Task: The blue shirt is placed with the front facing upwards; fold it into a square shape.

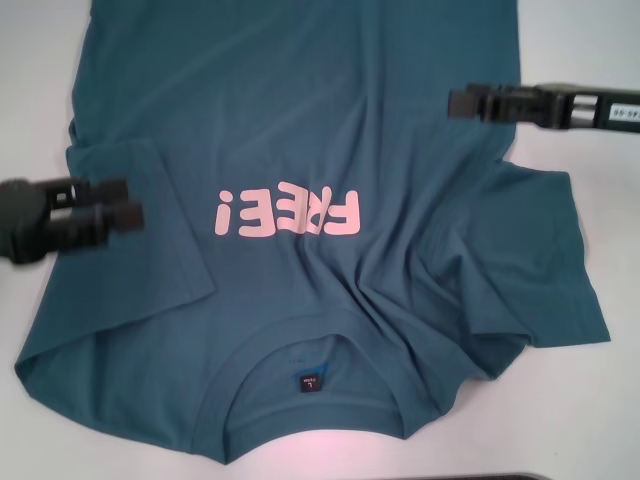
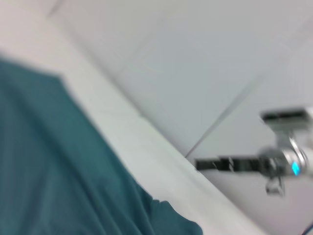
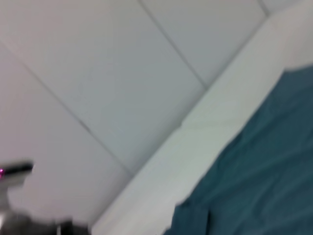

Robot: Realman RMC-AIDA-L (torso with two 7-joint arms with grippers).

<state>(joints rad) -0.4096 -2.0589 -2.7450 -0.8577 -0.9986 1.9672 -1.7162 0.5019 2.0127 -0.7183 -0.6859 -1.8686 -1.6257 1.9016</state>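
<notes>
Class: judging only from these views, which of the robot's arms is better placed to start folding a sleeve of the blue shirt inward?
Probably left. The left gripper hovers right at the blue shirt's left sleeve edge; the right gripper sits over the body, beyond its sleeve.

Blue shirt: matt teal cloth, wrinkled, smooth pink print. Table: smooth white, matt.

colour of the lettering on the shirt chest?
Pink, on the teal-blue shirt; the "FREE!" lettering shows best in the head view.

Bare table flanking shirt
</notes>
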